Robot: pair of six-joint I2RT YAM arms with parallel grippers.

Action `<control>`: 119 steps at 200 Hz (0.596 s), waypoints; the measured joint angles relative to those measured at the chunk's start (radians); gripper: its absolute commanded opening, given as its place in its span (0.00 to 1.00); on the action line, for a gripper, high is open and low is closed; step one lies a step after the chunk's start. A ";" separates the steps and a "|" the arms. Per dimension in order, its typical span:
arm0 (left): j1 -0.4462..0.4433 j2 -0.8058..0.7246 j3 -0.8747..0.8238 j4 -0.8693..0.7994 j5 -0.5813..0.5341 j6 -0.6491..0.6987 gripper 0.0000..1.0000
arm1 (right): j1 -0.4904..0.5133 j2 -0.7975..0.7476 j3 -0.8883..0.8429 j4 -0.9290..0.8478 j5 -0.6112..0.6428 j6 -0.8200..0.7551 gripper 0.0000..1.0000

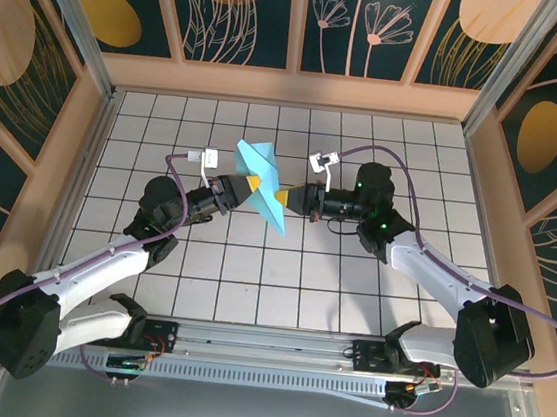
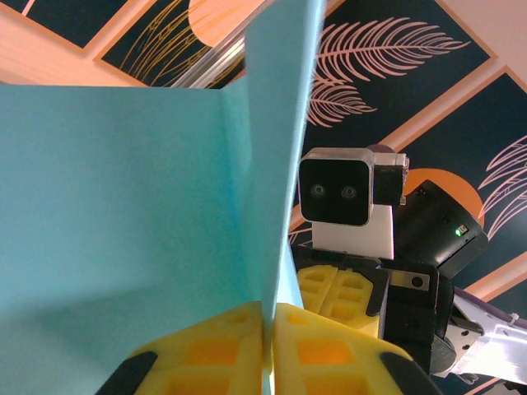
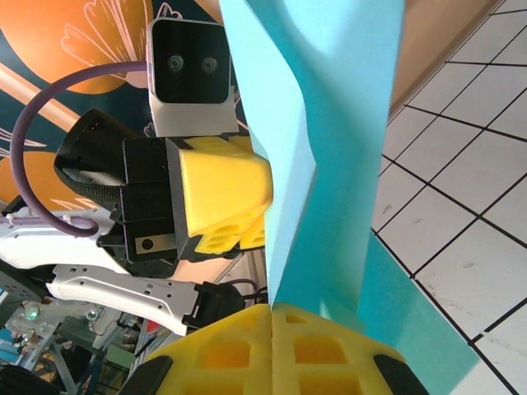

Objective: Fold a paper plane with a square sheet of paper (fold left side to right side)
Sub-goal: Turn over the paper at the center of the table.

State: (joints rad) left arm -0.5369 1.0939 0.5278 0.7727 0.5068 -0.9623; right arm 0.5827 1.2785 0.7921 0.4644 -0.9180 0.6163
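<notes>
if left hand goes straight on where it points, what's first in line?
Left hand meets the folded turquoise paper it pinches; right behind that, the right hand, facing it. Gap hard to judge.

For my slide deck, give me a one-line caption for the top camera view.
Left claw and right claw pinch the folded turquoise paper from opposite sides over the tiled table.

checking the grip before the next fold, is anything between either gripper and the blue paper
Nothing visible does. The left gripper and the right gripper are each shut directly on the blue paper, pinching it from opposite sides, and the sheet runs straight into their closed jaws.
</notes>
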 measured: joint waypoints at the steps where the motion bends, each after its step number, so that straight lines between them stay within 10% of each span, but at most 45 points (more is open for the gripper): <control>1: 0.000 0.000 0.000 0.000 0.000 0.000 0.06 | 0.000 0.000 0.000 0.000 0.000 0.000 0.00; 40: 0.000 -0.008 0.000 -0.011 -0.010 0.000 0.03 | 0.000 -0.002 0.010 -0.028 0.016 -0.011 0.13; 119: -0.002 -0.014 0.000 -0.014 -0.018 -0.001 0.03 | -0.027 -0.177 -0.010 -0.169 0.163 -0.092 0.80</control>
State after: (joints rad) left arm -0.5388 1.0798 0.5278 0.7589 0.4885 -0.9630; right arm 0.5560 1.1015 0.7822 0.2951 -0.7555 0.5240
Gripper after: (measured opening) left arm 0.043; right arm 0.744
